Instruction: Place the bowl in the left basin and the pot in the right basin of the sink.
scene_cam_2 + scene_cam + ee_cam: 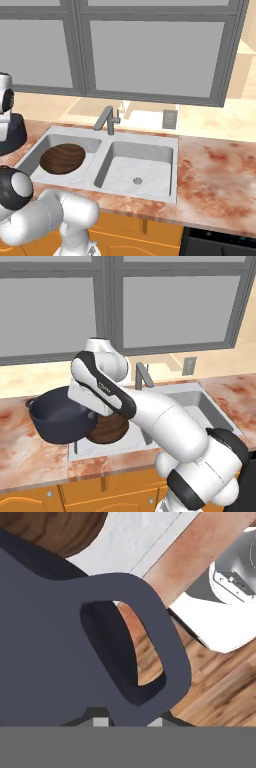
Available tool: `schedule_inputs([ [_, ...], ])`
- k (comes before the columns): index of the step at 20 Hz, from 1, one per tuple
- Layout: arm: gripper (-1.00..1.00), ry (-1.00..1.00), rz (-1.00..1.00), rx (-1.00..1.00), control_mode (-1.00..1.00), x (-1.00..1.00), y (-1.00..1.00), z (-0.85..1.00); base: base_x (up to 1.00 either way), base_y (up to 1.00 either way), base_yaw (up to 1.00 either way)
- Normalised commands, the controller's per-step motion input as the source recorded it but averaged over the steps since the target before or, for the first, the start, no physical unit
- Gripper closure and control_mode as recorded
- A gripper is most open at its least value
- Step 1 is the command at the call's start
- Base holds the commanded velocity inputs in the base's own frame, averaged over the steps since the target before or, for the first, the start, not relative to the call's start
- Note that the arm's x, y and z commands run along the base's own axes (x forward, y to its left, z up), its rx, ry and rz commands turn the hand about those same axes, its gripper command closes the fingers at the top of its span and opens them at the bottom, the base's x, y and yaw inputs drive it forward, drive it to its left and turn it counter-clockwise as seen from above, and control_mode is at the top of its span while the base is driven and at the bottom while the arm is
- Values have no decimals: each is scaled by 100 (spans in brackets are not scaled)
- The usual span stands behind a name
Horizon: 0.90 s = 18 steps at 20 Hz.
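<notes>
Pot handling is judged first: the vessel is large, deep-sided and rigid, so it is probably heavy and will tend to swing or tilt when it is carried by one side only. The small loop handles at the rim are the sensible places to be taken hold of. In the hand view one loop handle is seen very close, directly above the fingers, which are nearly closed and appear to be clamped on the base of this handle. The smooth dark surface may be slippery, so a firm grip is needed.

In the left base view the pot is seen tilted, at the left edge of the sink, partly over the marbled bench; it cannot be told whether it is lifted fully. The brown wooden bowl is already lying in the left basin. The right basin holds nothing.

The arm is bent far to the left, with the forearm stretched across the sink and the wrist turned down toward the pot's near rim. The gripper itself is visible above the pot's rim in the left base view.
</notes>
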Motion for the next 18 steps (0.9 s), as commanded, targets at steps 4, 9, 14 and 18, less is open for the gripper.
schedule_inputs([
  [4,100,0,-9,0,-100,-20,-33,9,0,0,0],
  [9,100,1,-10,0,-100,-19,-33,8,0,0,0],
  [14,100,0,-9,0,-100,-20,-34,13,0,0,0],
  [18,100,2,-9,0,-100,-16,-32,14,0,0,0],
])
